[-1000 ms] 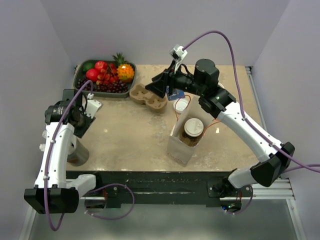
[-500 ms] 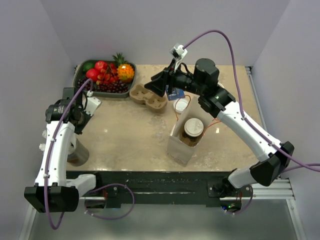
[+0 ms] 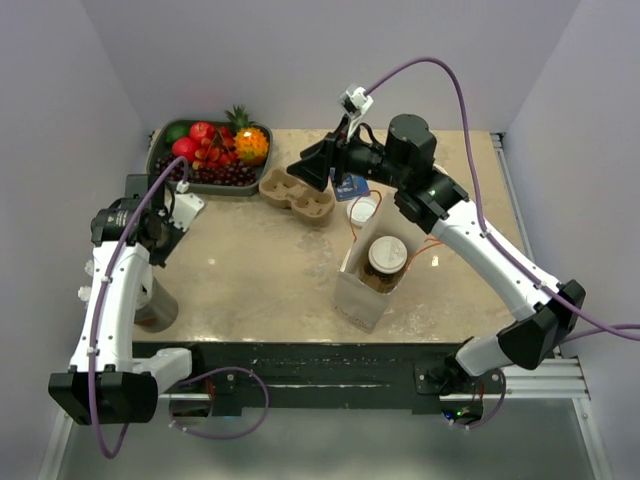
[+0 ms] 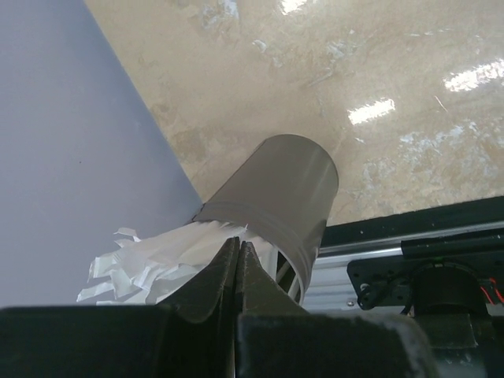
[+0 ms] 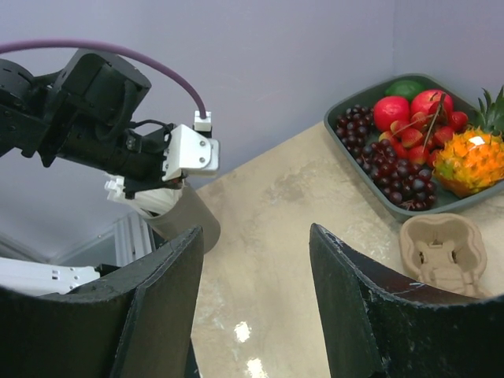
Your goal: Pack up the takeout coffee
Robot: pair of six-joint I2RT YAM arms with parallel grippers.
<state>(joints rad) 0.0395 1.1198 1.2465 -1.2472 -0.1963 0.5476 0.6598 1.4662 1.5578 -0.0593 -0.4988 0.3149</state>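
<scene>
The takeout coffee [image 3: 362, 209], a small cup with a round white lid, stands inside an open white paper bag [image 3: 358, 292]. It shows in neither wrist view. My right gripper [image 3: 311, 173] is open and empty, held above the table by the pulp cup carrier [image 3: 296, 194], left of the coffee. In the right wrist view the right gripper [image 5: 253, 236] points across the table. My left gripper [image 3: 163, 243] is shut on a paper-wrapped straw at the left edge. In the left wrist view the left gripper [image 4: 239, 256] sits over a brown canister of straws.
The white-topped coffee [image 3: 387, 256] sits inside the bag. A green tray of fruit [image 3: 160, 136] is at the back left, also in the right wrist view [image 5: 356, 151]. The carrier [image 5: 439, 252] lies beside it. The brown canister holds white paper-wrapped straws.
My right gripper has held still over the carrier. My left wrist turned a little early on and the gripper has just shut.
</scene>
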